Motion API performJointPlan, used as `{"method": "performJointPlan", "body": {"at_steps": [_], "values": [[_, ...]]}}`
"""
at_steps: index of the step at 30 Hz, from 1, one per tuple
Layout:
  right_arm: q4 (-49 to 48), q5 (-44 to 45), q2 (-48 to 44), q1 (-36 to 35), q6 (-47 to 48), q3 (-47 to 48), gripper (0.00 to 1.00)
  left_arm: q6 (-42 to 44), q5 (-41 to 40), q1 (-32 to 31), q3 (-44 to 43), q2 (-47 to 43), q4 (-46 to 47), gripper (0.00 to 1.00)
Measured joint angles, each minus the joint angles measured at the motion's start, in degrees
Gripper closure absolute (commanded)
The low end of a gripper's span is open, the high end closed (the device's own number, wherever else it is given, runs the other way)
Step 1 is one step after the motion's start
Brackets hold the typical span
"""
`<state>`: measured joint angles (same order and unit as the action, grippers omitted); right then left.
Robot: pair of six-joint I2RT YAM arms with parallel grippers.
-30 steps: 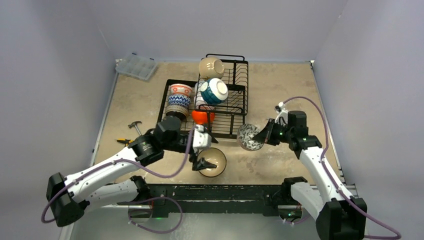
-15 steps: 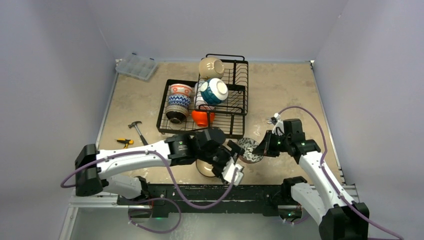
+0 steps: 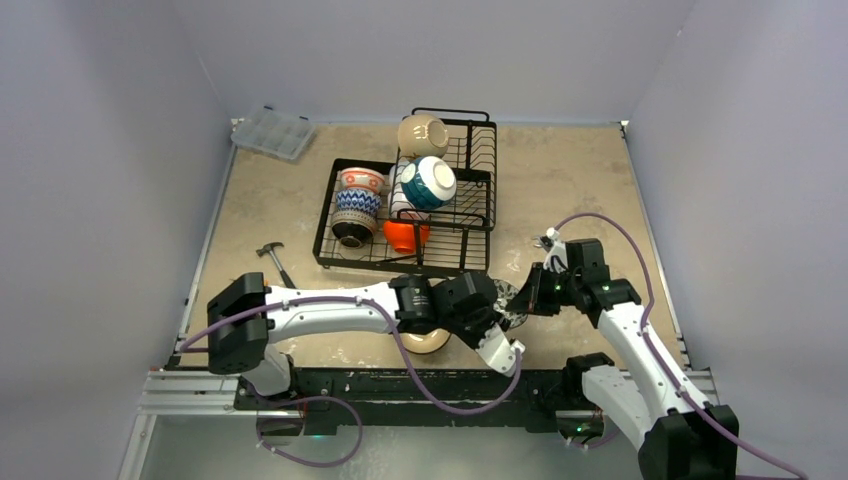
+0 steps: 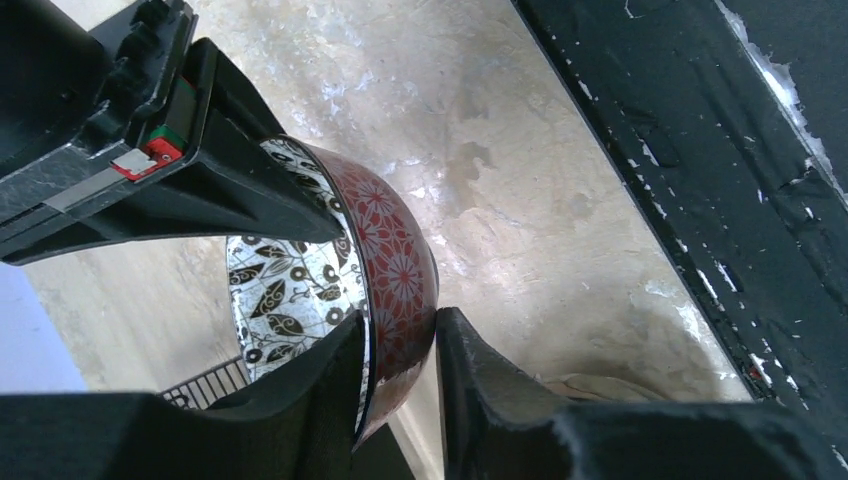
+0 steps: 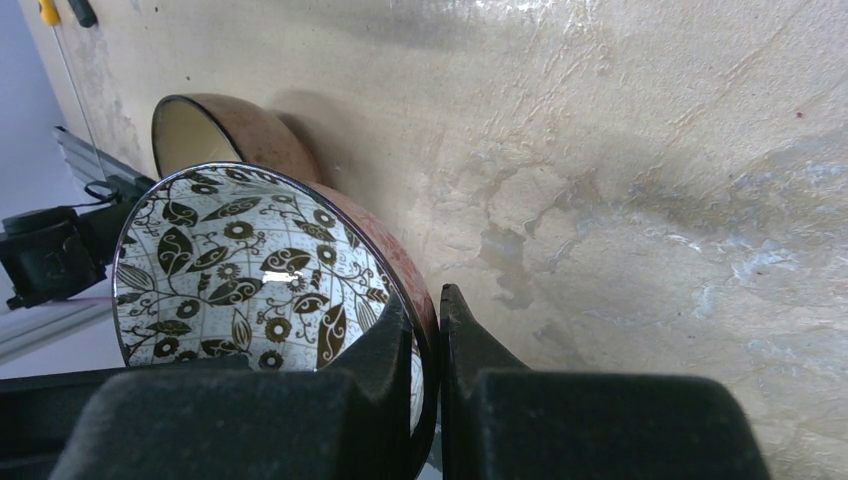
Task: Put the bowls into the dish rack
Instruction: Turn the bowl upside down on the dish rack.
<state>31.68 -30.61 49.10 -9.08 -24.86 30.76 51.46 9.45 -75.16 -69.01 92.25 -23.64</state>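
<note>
Your right jaws are clenched on the rim of the red floral bowl (image 5: 250, 270). One finger (image 5: 390, 350) is inside on the leaf-printed lining, the other outside on the red wall. Your left jaws straddle the same rim on the opposite side, with the inner finger (image 4: 320, 400) against the lining and the outer finger (image 4: 480, 380) close by the red wall. You cannot tell whether that pair is pressing: a sliver of the surface (image 3: 580, 190) shows lower down between wall and outer finger. The bowl is tilted between both sets of jaws, and whether it clears the surface does not show. A tan bowl (image 5: 225, 125) sits on the surface just beyond the held one, under your left wrist. The dish rack (image 3: 455, 245) stands farther out from both jaws, toward the back. It holds a cream bowl (image 3: 422, 134), a teal bowl (image 3: 430, 182), an orange bowl (image 3: 405, 235) and a blue-patterned bowl (image 3: 356, 205). A hammer (image 3: 272, 252) lies well to the left of your left jaws. A clear box (image 3: 272, 132) sits in the far left corner.
</note>
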Motion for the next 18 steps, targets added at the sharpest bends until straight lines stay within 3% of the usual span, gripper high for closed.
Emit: {"method": "performJointPlan", "body": {"at_steps": [2,3,5,7,10,13,15,18], "values": [[0.00,0.11,0.00,0.02,0.26,0.04,1.00,-0.20,-1.09,0.00,-0.61,0.79,-0.02,0.88],[-0.04,0.15,0.00,0.00,0.59,0.15,1.00,-0.04,-1.14,0.00,-0.70,1.05,-0.04,1.00],[-0.37,0.15,0.00,-0.37,1.97,0.44,0.94,0.22,-1.07,-0.46,-0.76,1.81,-0.81,1.00],[-0.81,0.33,-0.09,-1.03,3.91,0.50,0.78,-0.48,-1.36,-0.76,-0.79,2.49,-1.20,1.00],[-1.31,-0.57,-0.13,-0.90,3.10,1.09,0.44,-1.70,-2.03,-0.72,-0.24,2.45,-1.29,1.00],[-1.14,-1.09,-1.31,-0.59,1.60,2.80,0.18,-2.86,-4.39,-0.72,3.34,0.68,1.01,1.00],[-0.98,-1.51,-3.19,-0.37,0.57,3.85,0.08,-4.22,-5.81,-0.55,6.82,-2.32,2.71,1.00],[-1.20,-2.10,-7.23,-0.24,-1.27,5.05,0.01,-7.13,-7.04,-0.50,12.11,-8.04,6.67,1.00]]}}
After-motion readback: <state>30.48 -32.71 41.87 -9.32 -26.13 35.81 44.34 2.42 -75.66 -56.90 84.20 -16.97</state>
